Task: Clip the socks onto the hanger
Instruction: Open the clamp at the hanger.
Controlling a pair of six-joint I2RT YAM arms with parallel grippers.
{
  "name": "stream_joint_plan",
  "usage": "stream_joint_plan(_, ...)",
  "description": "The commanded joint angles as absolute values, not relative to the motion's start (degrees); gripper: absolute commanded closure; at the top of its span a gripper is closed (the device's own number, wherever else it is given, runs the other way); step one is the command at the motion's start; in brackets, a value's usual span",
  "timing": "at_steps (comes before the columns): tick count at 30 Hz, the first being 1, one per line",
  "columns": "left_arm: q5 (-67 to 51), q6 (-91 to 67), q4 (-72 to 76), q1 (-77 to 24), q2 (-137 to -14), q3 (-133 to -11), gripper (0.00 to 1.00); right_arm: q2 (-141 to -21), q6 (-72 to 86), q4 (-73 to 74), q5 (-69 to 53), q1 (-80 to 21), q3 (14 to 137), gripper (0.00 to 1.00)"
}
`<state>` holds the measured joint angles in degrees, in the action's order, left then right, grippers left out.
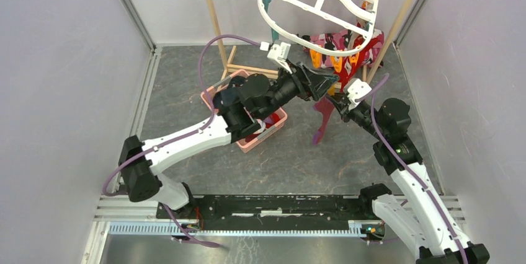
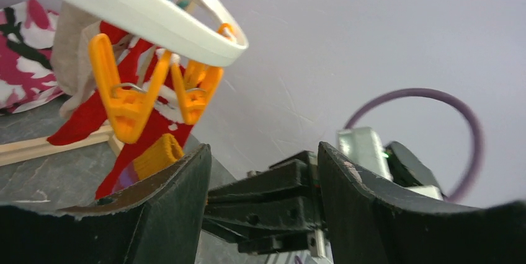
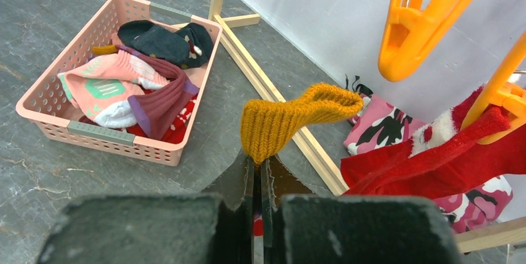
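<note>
Grips a sock [image 3: 298, 112] by its mustard knit cuff with the right end effector [image 3: 257, 171], clenched tight on the fabric. Leaves the cuff standing up out of the grip and curling toward 2 o'clock in the right wrist view. Lets a red length dangle toward 6 o'clock above the surface [image 1: 180, 90] in the top view.

Holds the left end effector [image 2: 263, 152] released, its black fingers [image 2: 167, 214] spread wide, grasping nothing. Sits just at 10 o'clock of the right end effector in the top view, very near it, whether touching cannot be told. Frames the right arm's wrist between the spread fingers in the left wrist view, with the mustard cuff close by the left-hand finger.

Places the hanger [image 1: 319, 0] at 12 o'clock of both, a white oval frame hung high at the far side. Carries orange pegs [image 2: 127, 100] under its rim, at 10 o'clock in the left wrist view. Shows a red sock [image 3: 434, 158] caught in one peg at 3 o'clock in the right wrist view.

Further out, puts a pink, black and white cloth [image 3: 378, 124] on the surface beyond a wooden rack foot [image 3: 248, 66]. Sets a pink basket [image 3: 161, 149] at 10 o'clock, well apart, with more socks [image 3: 133, 90] piled inside.
</note>
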<state>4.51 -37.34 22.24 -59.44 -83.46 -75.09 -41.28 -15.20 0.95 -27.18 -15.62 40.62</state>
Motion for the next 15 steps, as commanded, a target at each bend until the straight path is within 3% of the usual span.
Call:
stream_joint_plan(1,9.5,-35.5,19.3,-59.4,-87.3,-80.5,0.30,-40.7,-13.4,-0.2,-28.3,-15.2,40.8,1.00)
stream_joint_plan(15,14.7,-27.3,13.7,-59.1,-93.5,-88.1,0.27,-41.2,-12.7,-0.7,-29.6,-14.3,41.2,1.00)
